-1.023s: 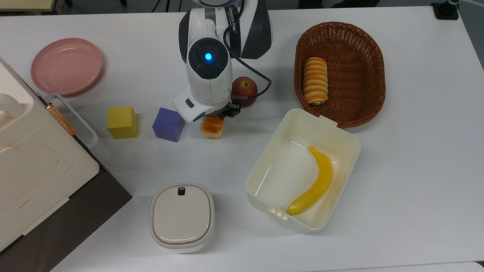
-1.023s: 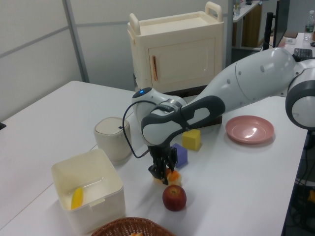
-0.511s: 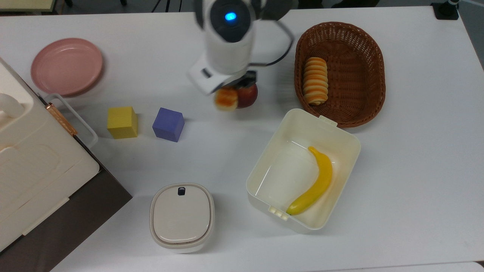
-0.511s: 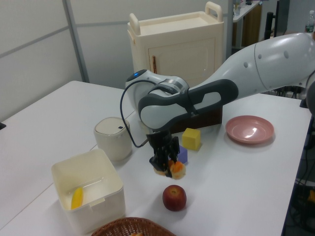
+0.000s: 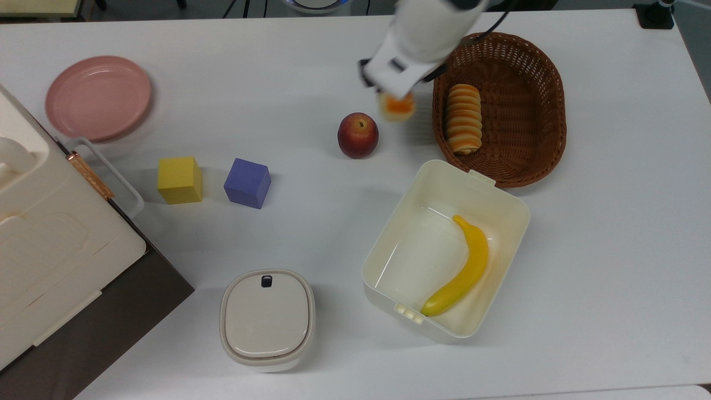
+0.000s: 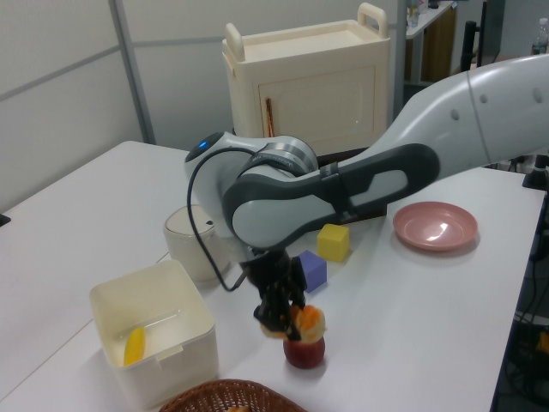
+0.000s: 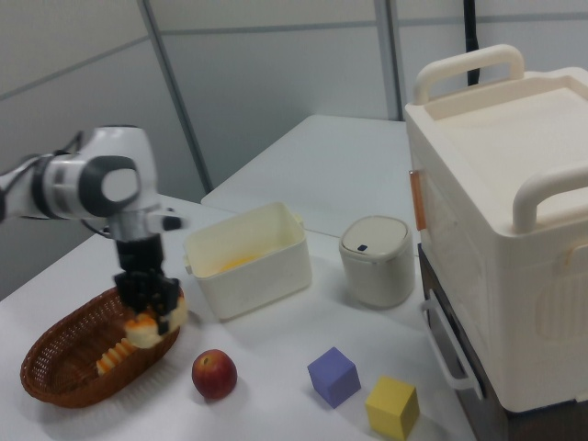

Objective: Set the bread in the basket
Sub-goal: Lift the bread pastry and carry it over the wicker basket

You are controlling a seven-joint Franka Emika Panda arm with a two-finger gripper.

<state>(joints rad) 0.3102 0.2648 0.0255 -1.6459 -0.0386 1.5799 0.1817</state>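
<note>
Pink plate (image 5: 98, 98) sits in the upper left of the top view, on the white table (image 5: 611, 278), with a cream cabinet (image 5: 50, 244) along the left edge below it. Right of these, near the frame's middle height, stand a yellow cube (image 5: 179, 180) and a purple cube (image 5: 247, 183) side by side, apart from each other. Lower down, a lidded cream container (image 5: 267, 319) rests near the bottom edge. Further right, a red apple (image 5: 358, 135) lies alone on the table. Just up and right of it, the gripper (image 5: 395, 99) hangs off the table with its fingers closed on the bread (image 5: 396, 107), which is lifted clear of the surface, between the apple and the basket (image 5: 533, 161) and close to the basket's left rim. A striped roll (image 5: 463, 118) lies inside the basket. Below, in the lower right, a cream tub (image 5: 500, 200) holds a banana (image 5: 462, 269).
</note>
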